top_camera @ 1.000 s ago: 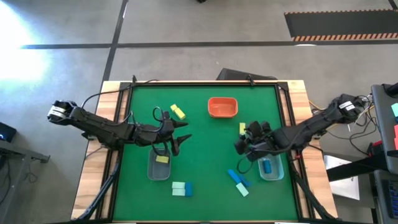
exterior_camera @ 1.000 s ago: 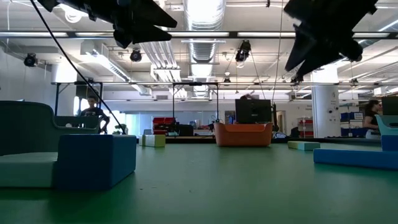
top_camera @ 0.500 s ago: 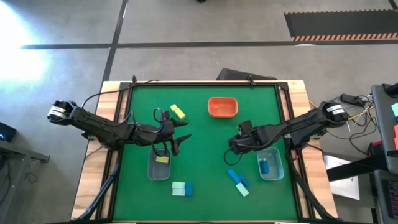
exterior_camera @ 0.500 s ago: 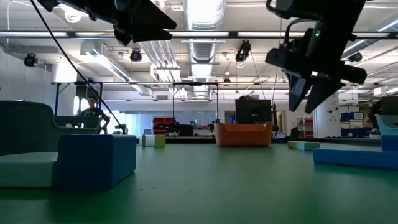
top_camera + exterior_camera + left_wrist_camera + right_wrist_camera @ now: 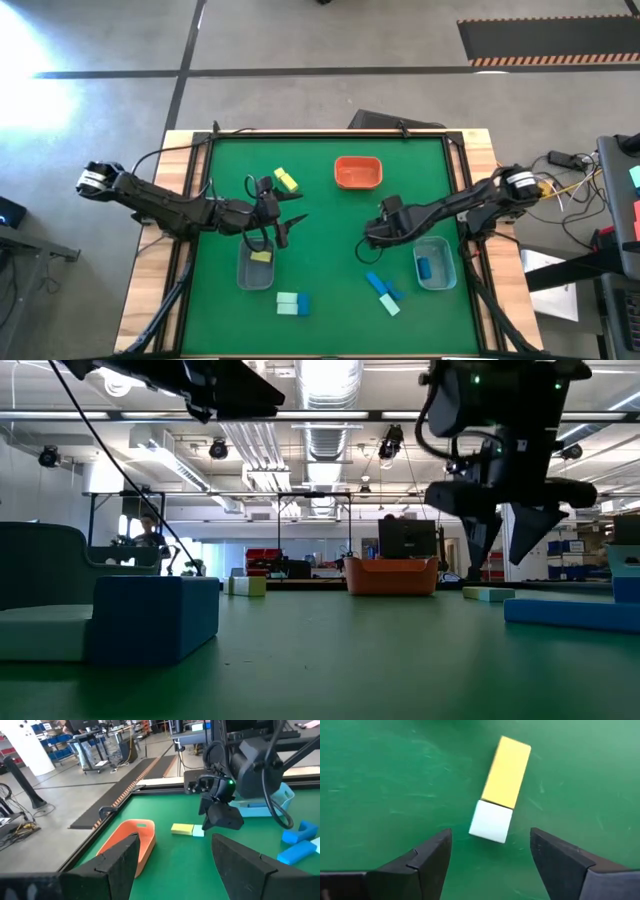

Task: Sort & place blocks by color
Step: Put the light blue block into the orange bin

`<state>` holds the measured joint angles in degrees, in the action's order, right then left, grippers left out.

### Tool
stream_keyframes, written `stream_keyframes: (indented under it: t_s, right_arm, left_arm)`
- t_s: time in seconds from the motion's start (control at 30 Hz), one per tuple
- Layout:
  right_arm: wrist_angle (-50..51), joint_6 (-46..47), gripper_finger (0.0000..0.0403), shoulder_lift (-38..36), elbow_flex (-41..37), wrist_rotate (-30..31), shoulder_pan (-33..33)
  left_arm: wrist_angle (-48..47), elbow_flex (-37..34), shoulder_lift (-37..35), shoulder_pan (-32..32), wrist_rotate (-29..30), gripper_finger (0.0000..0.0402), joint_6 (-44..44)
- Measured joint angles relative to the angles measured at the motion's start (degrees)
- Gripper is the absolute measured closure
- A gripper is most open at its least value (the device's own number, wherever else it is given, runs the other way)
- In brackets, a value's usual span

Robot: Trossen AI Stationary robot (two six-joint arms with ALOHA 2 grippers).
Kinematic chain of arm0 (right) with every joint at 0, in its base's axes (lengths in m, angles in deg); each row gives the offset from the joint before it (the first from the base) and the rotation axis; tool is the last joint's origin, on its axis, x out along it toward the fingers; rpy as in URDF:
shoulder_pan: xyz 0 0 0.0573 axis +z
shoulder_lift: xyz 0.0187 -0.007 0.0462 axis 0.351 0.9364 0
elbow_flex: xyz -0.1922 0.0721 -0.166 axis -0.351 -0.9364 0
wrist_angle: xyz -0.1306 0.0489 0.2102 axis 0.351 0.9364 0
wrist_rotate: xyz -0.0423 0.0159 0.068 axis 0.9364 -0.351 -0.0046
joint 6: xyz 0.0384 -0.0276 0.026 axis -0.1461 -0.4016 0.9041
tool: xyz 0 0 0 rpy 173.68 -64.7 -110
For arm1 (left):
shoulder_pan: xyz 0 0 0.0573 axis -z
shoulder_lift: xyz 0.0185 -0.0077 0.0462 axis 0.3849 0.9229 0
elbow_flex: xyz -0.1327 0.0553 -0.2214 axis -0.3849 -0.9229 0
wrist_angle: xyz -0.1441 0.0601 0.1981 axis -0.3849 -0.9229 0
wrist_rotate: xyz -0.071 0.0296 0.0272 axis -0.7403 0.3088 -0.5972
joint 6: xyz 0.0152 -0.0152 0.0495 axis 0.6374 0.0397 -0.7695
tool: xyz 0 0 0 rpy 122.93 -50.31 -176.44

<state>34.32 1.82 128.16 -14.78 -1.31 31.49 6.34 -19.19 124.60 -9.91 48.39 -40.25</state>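
Note:
My right gripper (image 5: 490, 834) hangs open over the middle right of the green mat, fingers pointing down. A yellow block (image 5: 506, 769) and a pale mint block (image 5: 491, 821) lie flat end to end below it; the mint one sits in line with the gap, and neither is touched. In the high view the gripper (image 5: 375, 232) covers the pair. My left gripper (image 5: 288, 222) waits open above the left clear bin (image 5: 243, 275), which holds a yellow block (image 5: 260, 257). The right bin (image 5: 440, 282) holds a blue block (image 5: 427, 268).
The orange tray (image 5: 357, 172) stands at the far middle, with yellow blocks (image 5: 286, 180) to its left. Two blue blocks (image 5: 380, 284) and a mint one (image 5: 390, 307) lie near the right bin. A mint-and-blue pair (image 5: 293, 303) lies by the near edge.
My right gripper has come down over the yellow and mint pair. It has tipped from slanting to pointing nearly straight down, and its fingers have spread wider.

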Motion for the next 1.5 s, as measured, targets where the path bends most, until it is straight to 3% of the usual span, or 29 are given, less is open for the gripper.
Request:
stream_keyframes:
  t_s: [0.6, 1.0, 1.23, 1.5]
  right_arm:
    - [-3.0, 0.5, 0.0182, 8.4, -0.1, 0.5, -1.9]
    - [-4.7, 0.5, 0.0283, 8.8, -0.3, 2.2, -2.0]
    - [-5.0, 0.5, 0.0273, 8.0, -0.4, 1.6, -2.0]
    - [-5.2, 0.0, 0.0279, 0.0, 1.1, 1.0, -1.6]
  left_arm:
    - [0.0, -0.7, -0.1, 0.0, 0.0, 0.0171, -1.5]
    - [0.0, -0.9, -0.1, 0.0, 0.0, 0.0171, -1.5]
    - [0.0, -0.9, -0.1, 0.0, 0.0, 0.0171, -1.5]
    - [0.0, -1.1, -0.1, 0.0, 0.0, 0.0171, -1.4]
